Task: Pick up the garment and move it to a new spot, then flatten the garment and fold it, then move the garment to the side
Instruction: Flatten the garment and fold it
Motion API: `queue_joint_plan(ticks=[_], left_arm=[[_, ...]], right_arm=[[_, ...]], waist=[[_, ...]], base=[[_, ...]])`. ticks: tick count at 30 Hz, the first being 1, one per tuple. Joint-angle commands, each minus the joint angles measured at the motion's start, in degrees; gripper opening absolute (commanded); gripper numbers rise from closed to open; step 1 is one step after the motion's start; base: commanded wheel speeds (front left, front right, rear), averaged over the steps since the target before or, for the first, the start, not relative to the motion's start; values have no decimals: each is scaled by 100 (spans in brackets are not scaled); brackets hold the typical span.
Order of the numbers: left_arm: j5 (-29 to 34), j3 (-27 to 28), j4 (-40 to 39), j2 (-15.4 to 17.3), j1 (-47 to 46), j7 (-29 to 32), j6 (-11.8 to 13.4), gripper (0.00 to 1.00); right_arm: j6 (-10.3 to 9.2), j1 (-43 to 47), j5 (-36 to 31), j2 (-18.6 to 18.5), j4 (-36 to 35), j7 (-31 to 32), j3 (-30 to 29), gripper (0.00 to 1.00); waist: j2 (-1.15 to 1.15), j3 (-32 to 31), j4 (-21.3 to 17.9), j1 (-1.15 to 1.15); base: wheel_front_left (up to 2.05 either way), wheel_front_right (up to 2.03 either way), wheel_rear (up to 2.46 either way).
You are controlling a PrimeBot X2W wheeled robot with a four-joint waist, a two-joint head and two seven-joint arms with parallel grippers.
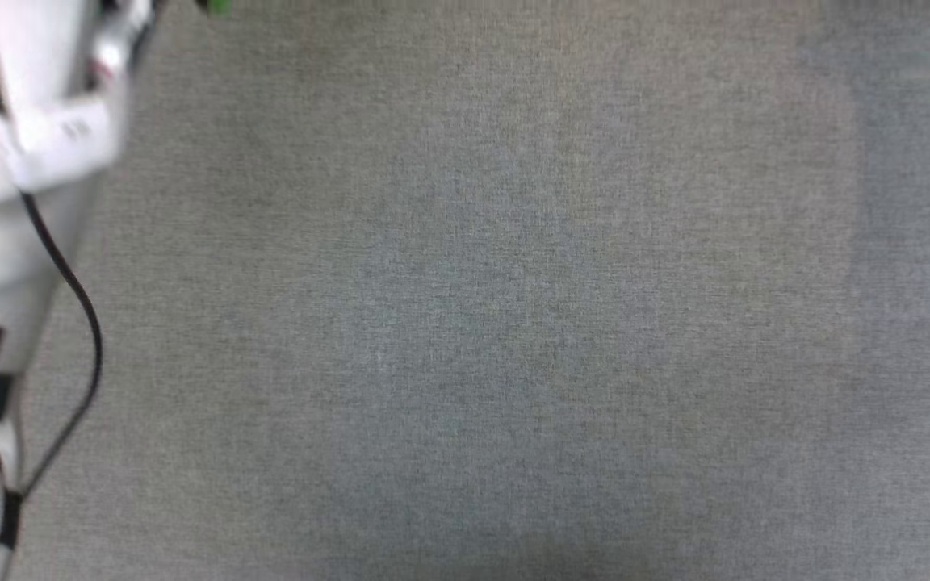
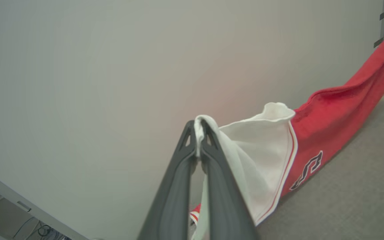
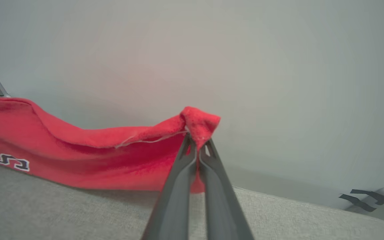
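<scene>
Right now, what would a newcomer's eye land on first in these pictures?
The red garment, hanging stretched over the grey surface, stands out first. The left hand pinches its white sleeve; the right hand pinches a red corner.

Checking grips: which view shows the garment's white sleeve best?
Left wrist view: the white sleeve drapes off the left gripper, trim clear. Right wrist view gives the garment's red edge in the right gripper. Head view faces grey surface.
</scene>
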Motion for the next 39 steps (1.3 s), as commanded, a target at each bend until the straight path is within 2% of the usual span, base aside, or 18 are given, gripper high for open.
queue_joint_plan(ticks=[1,11,20,29,35,39], left_arm=[[-50,21,-81,-44,359,-32,24,0],[-254,-209,-237,-84,2622,-32,-16,0],[-569,-555,-140,210,4067,-23,-92,0],[-778,-778,-673,629,5110,202,-91,0],[-958,-1023,-1297,928,5776,561,-101,0],[-1034,-1119,-1839,1187,6189,804,3,0]], right_arm=[[-46,274,100,-48,-18,-45,136,0],[-46,2051,1057,-464,-427,293,1241,0],[-46,3390,2129,-962,-932,912,1919,0],[-46,4454,3099,-1242,-1379,1347,2059,0],[-46,5288,3744,-1415,-1746,1934,2095,0],[-46,5795,4011,-1598,-2052,2249,1991,0]], waist=[[0,-507,111,0],[0,-1559,250,0],[0,-2299,336,0],[0,-2939,423,0],[0,-3373,438,0],[0,-3600,413,0]], base=[[0,0,0],[0,0,0],[0,0,0],[0,0,0],[0,0,0],[0,0,0]])
